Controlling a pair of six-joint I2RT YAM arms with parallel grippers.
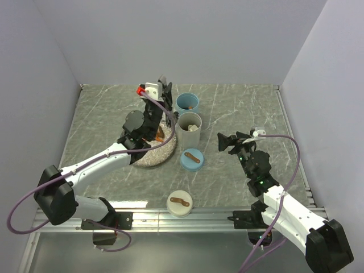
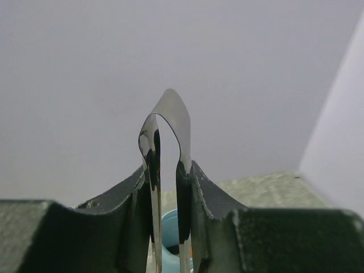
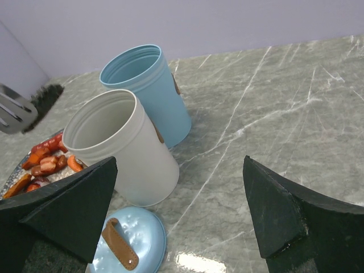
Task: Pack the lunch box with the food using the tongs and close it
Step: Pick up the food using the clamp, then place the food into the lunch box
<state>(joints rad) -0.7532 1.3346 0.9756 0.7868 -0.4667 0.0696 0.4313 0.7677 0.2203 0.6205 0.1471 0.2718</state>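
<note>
While both round lids lie off on the table (image 3: 273,114), the job looks to me to be in its loading stage: food onto tongs, tongs over to a cup, closing a long way off. The left gripper (image 2: 169,196) is clamped across the tongs (image 2: 173,111) a little below their bend, which sticks up mid-frame in the left wrist view. The two thin arms are squeezed close there, with a narrow slit between them. One slotted tip shows at the left edge of the right wrist view, above the food (image 3: 48,162). The other tip is lost to me, so I cannot tell whether they pinch anything. The food, red and orange pieces, sits on the plate (image 1: 149,159) left of centre in the overhead view, just beside the white cup (image 3: 122,165), with the blue cup (image 3: 162,96) behind. If the tongs hold nothing yet, the next move, I'd say, calls for lowering the tips around one piece, pressing gently, and lifting it over the white cup's rim without knocking it. The left arm stretches from lower left toward centre, wrist raised over the plate's far side. The right gripper (image 3: 182,210) hangs wide open and empty right of centre, facing the cups. The blue lid (image 3: 133,233) is at the lower left of its view, and the white lid (image 1: 180,203) is low in the overhead view.
</note>
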